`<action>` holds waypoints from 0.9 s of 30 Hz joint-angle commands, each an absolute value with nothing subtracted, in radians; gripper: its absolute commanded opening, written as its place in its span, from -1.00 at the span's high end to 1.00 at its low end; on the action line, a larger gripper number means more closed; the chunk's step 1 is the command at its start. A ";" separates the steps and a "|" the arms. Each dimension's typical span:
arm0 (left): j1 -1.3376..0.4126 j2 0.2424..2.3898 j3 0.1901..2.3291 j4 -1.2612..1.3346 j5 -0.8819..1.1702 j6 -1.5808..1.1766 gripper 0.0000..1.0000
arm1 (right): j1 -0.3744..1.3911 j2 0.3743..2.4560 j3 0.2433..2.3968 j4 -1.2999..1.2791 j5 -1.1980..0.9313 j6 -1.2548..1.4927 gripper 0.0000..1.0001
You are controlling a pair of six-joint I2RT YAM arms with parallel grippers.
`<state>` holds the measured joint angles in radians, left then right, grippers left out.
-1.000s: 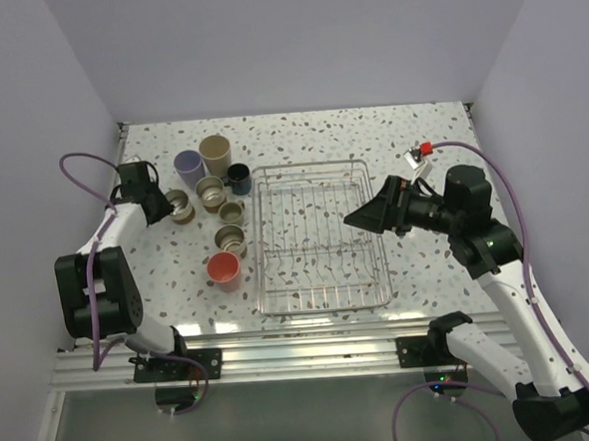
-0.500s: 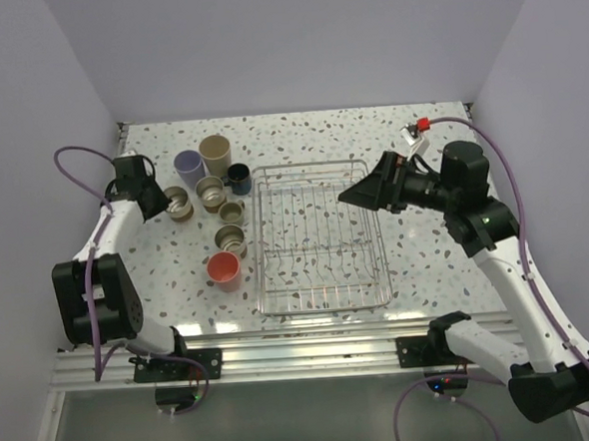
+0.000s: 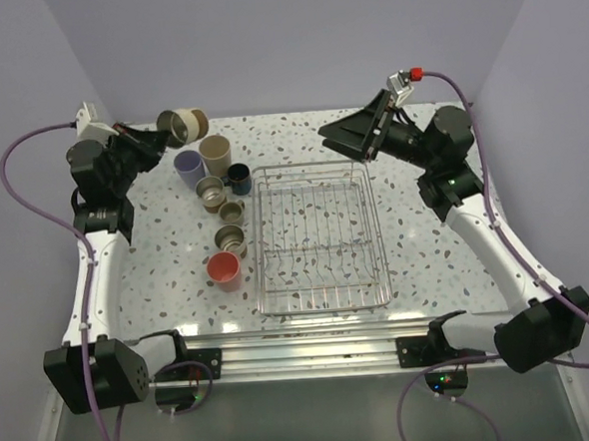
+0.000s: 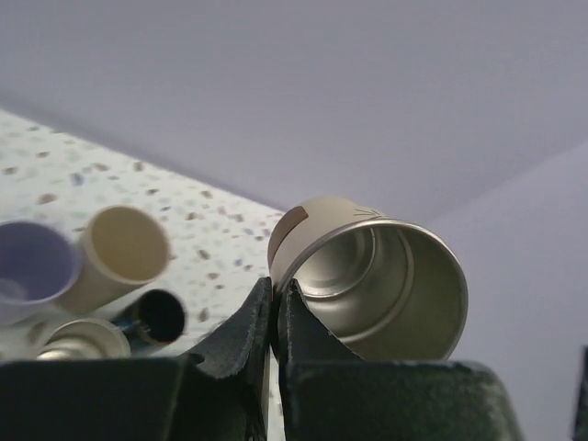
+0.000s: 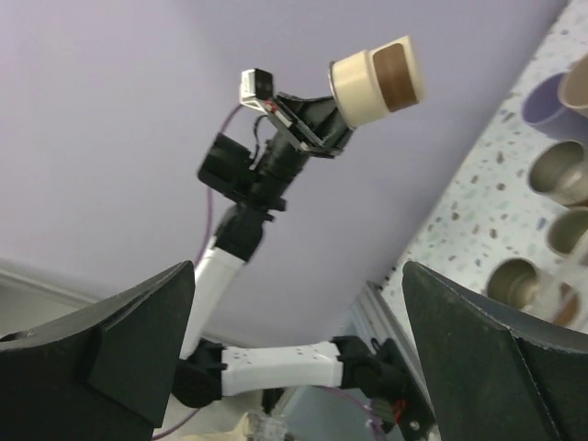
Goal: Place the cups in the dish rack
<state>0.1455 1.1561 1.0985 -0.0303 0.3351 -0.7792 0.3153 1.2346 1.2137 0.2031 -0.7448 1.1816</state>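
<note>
Silver wire dish rack (image 3: 311,166), coral-pink cup (image 3: 224,270), lavender tumbler (image 3: 188,168) — white table (image 3: 425,232) speckled grey and brown.

Two slender robot arms with white shells and bulky black joints. The left arm (image 3: 90,283) and the right arm (image 3: 497,253) each trail a thin purple cable (image 3: 8,178) and end in broad, dark grey, wedge-shaped fingers (image 5: 101,349). A small white module (image 3: 86,111) tops each wrist; the right one bears a red cap (image 3: 417,73). Both bases (image 3: 96,373) are black.
</note>
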 commanded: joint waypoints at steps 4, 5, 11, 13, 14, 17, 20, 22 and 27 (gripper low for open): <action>0.040 1.213 0.971 0.687 0.722 -1.176 1.00 | 0.408 1.368 1.310 0.592 -0.730 1.442 -0.97; 0.016 1.233 0.976 0.716 0.739 -1.190 1.00 | 0.438 1.399 1.327 0.591 -0.727 1.437 -0.97; -0.130 1.259 0.988 0.873 0.726 -1.244 1.00 | 0.528 1.503 1.446 0.534 -0.721 1.358 -0.97; -0.132 1.259 0.982 0.905 0.726 -1.259 1.00 | 0.535 1.523 1.474 0.499 -0.721 1.322 -0.97; -0.132 1.253 0.982 0.902 0.726 -1.258 1.00 | 0.541 1.526 1.482 0.483 -0.721 1.298 -0.97; -0.130 1.236 0.980 0.887 0.727 -1.241 1.00 | 0.540 1.526 1.497 0.437 -0.721 1.270 -0.97; -0.132 1.226 0.980 0.879 0.729 -1.230 1.00 | 0.541 1.523 1.497 0.408 -0.724 1.246 -0.97; -0.132 1.223 0.982 0.896 0.732 -1.233 1.00 | 0.543 1.523 1.493 0.400 -0.727 1.239 -0.97; -0.129 1.213 1.017 0.914 0.712 -1.240 1.00 | 0.542 1.532 1.574 0.182 -0.730 1.100 -0.97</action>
<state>-0.1238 1.2636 0.9760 0.8104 0.6708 -1.2194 0.5468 1.5276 1.4784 0.3305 -0.7521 1.2289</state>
